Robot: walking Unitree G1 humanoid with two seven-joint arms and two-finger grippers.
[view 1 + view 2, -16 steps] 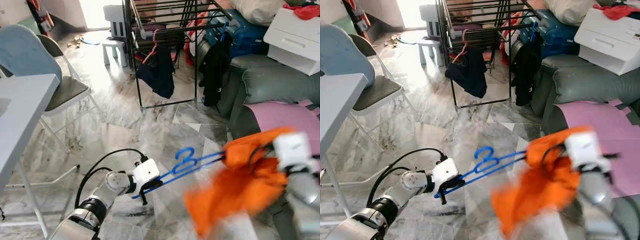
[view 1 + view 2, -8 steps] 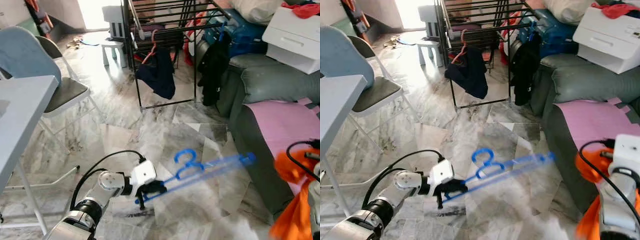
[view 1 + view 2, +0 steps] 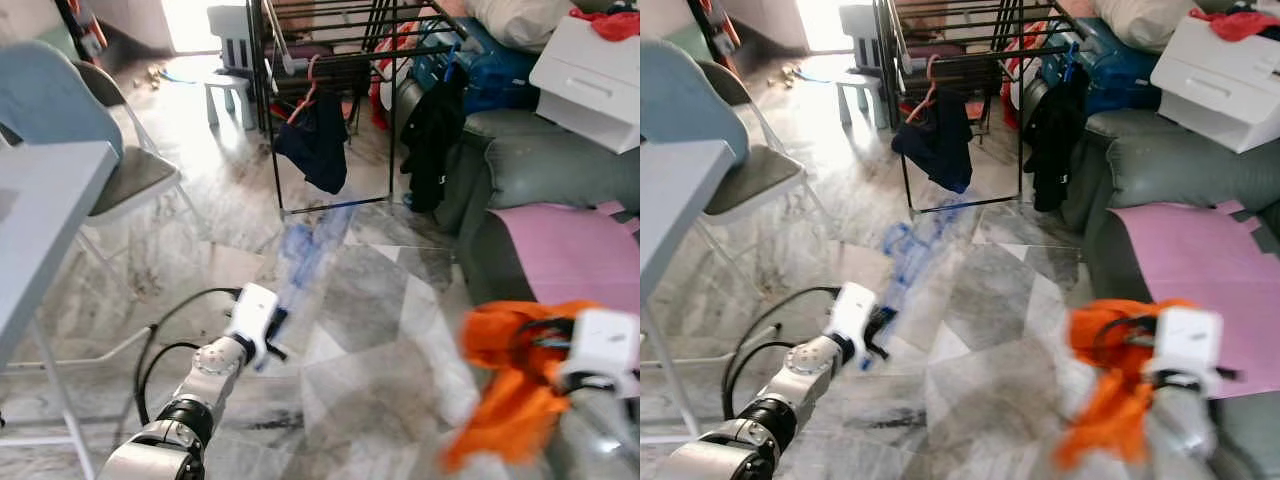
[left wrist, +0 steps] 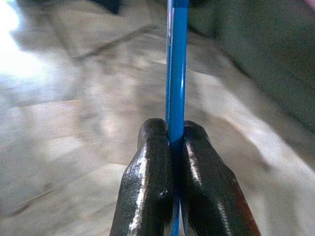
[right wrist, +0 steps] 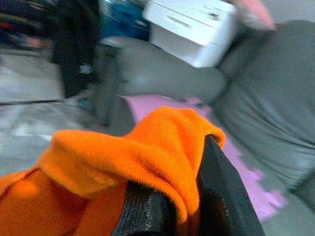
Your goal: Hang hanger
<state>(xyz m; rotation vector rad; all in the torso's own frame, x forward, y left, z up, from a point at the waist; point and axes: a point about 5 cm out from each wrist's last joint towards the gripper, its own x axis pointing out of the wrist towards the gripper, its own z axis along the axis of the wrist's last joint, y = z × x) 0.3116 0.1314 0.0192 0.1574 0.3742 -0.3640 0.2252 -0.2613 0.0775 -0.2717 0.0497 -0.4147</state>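
Note:
A blue plastic hanger (image 3: 300, 255), motion-blurred, sticks out from my left gripper (image 3: 272, 328) low over the marble floor and points forward toward the black drying rack (image 3: 330, 60). In the left wrist view both black fingers (image 4: 150, 172) are pressed shut on the hanger's blue bar (image 4: 176, 69). My right gripper (image 3: 548, 348) is at the lower right, shut on a crumpled orange cloth (image 3: 515, 390). In the right wrist view the orange cloth (image 5: 133, 152) drapes over the fingers (image 5: 219, 191). The cloth hangs apart from the hanger.
A dark garment (image 3: 315, 140) on a pink hanger and a black garment (image 3: 430, 125) hang on the rack. A grey sofa (image 3: 545, 165) with a pink mat (image 3: 570, 250) and a white drawer unit (image 3: 590, 70) stand right. A folding chair (image 3: 115, 170) and white table (image 3: 40, 220) stand left.
The orange cloth has come off the hanger and stays in my right gripper. My left gripper has swung the bare hanger from pointing right to pointing forward at the rack.

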